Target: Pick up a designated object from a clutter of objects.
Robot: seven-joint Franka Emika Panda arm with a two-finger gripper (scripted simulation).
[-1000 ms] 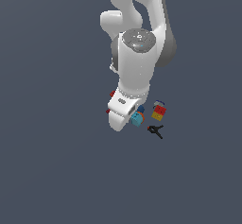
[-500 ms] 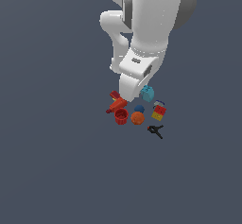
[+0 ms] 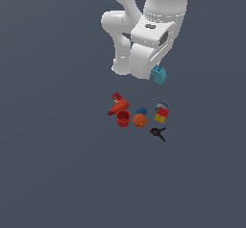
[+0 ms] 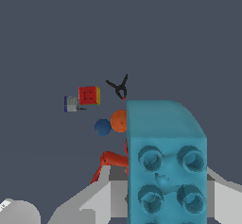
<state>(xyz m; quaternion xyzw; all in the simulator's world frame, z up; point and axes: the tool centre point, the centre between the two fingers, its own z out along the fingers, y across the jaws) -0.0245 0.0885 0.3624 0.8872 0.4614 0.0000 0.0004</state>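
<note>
High above a plain dark grey surface (image 3: 53, 164), a large white robot arm (image 3: 149, 30) fills the upper part of the exterior view, and its gripper (image 4: 165, 194) is clamped on a turquoise toy brick (image 3: 159, 74), which hangs in the air clear of everything below. From the wrist view the turquoise toy brick (image 4: 165, 166) is a solid rectangular block, evenly cyan all over, with one rounded upper corner and a face carrying rows of round recessed studs, two across; pale grey gripper fingers (image 4: 101, 202) show on either side of it. Well below the brick, resting on the surface, sits the rest of the clutter in a loose group. Biggest is a red drill-like tool (image 3: 118, 105), lying toward the exterior view's left, with a red ribbed cup (image 3: 123, 119) just beside it. Next to the cup is an orange ball (image 3: 140, 120), touching or nearly touching a smaller blue ball (image 3: 141, 110). Toward the exterior view's right stands a red-and-yellow block (image 3: 161, 114) with a small grey-and-blue object beside it, and near it lies a small black clamp (image 3: 159, 133).
</note>
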